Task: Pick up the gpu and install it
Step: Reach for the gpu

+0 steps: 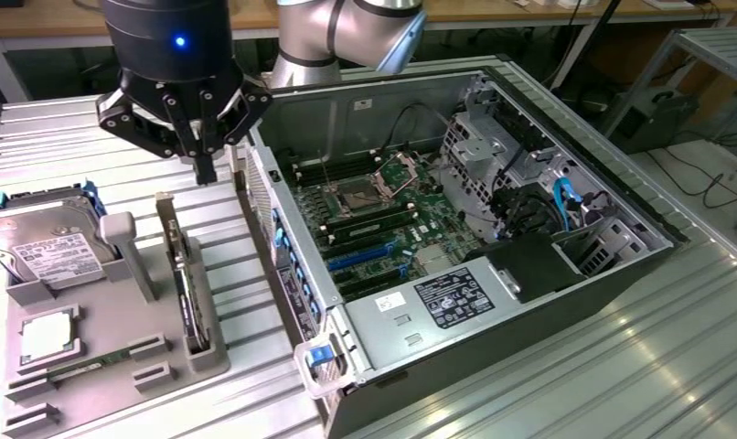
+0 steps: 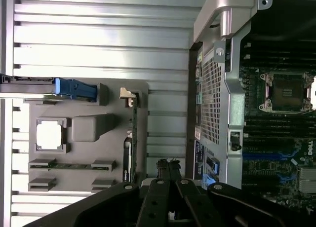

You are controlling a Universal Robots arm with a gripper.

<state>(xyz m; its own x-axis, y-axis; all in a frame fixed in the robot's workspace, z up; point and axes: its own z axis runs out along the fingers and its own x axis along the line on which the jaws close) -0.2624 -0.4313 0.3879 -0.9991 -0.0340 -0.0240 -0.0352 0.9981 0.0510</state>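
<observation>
I'm hovering the end effector, shut and empty, high up and off to the side of the gpu, which is standing on edge in the gray fixture on the counter beside the open case, top edge up for a pinch grasp.

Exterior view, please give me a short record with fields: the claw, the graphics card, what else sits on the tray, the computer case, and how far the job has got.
claw: claw shut, holding nothing, in the air near the tray, apart from the card
card: thin green circuit card with silver end bracket, standing on edge in the grey moulded tray
also on tray: silver boxy hard drive with white label; square processor chip
case: open silver computer case, on the exterior view's right of the tray
progress: card not yet picked up
</observation>
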